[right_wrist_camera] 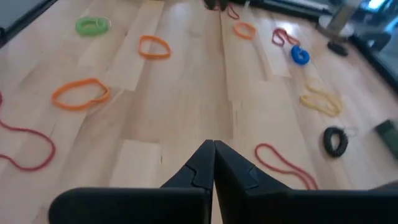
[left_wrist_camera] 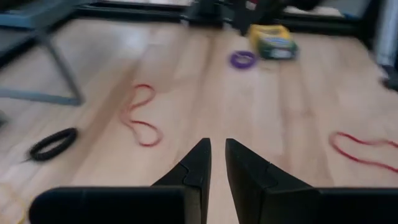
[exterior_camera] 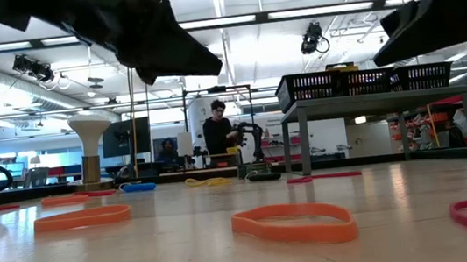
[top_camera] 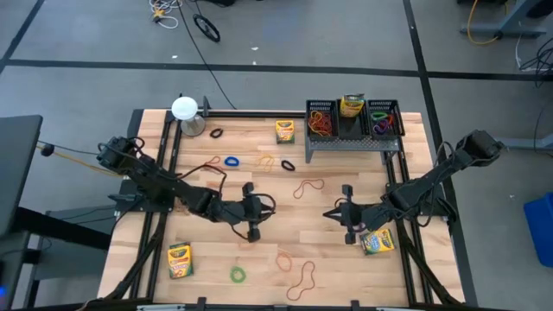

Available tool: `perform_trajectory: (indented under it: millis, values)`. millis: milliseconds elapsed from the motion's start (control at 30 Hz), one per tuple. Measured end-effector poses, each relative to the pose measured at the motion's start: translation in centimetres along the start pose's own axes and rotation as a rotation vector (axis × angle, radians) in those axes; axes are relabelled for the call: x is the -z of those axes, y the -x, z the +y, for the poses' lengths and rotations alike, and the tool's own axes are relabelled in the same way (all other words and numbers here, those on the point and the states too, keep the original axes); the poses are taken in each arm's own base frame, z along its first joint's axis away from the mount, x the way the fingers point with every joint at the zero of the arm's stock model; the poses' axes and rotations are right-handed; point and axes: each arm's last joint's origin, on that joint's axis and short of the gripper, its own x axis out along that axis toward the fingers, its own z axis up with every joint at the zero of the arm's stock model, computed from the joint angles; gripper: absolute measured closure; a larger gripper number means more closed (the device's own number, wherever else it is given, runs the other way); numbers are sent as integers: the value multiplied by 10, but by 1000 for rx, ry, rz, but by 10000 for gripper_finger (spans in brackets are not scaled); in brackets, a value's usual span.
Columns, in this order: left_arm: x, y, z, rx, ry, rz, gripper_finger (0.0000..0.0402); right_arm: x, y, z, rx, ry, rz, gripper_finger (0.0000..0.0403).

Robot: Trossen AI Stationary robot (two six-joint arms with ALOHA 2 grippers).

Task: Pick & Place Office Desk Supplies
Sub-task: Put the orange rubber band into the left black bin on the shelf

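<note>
Thin rubber bands lie flat over the wooden table: red [top_camera: 307, 186], blue [top_camera: 232, 161], yellow [top_camera: 265, 161], black [top_camera: 288, 164], green [top_camera: 238, 274] and orange [right_wrist_camera: 154, 46]. Yellow-and-green crayon boxes [top_camera: 378, 242] lie at the back [top_camera: 284, 131], at the front left [top_camera: 179, 259] and beside the right arm. My left gripper [top_camera: 270, 207] hovers over mid-table, pointing right. Its fingers [left_wrist_camera: 200, 155] stand slightly apart with nothing between them. My right gripper [top_camera: 328, 213] faces it, and in its wrist view it [right_wrist_camera: 213, 146] is shut and holds nothing.
A black wire-mesh rack [top_camera: 350, 130] stands on legs at the back right with bands and a crayon box [top_camera: 352, 105] in its compartments. A white round-topped object [top_camera: 185, 109] stands at the back left. Bare wood shows between the two grippers.
</note>
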Motion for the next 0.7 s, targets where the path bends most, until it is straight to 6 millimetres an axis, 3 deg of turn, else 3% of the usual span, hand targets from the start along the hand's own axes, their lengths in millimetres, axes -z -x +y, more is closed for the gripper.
perform_trajectory:
  millis: [167, 433, 533, 700]
  values:
    - [-5, 3, -8, 35, -111, 102, 344, -4, -2, -4, 37, 98, -28, 387]
    - [-1, 22, -24, 3, -155, 351, 344, -5, -6, -12, 74, 13, -32, 387]
    - [13, 30, -18, -68, -145, 487, 344, -5, -7, -15, 86, -13, -29, 387]
    - [30, 40, 11, -283, -62, 747, 344, -5, -8, -19, 101, -24, -26, 387]
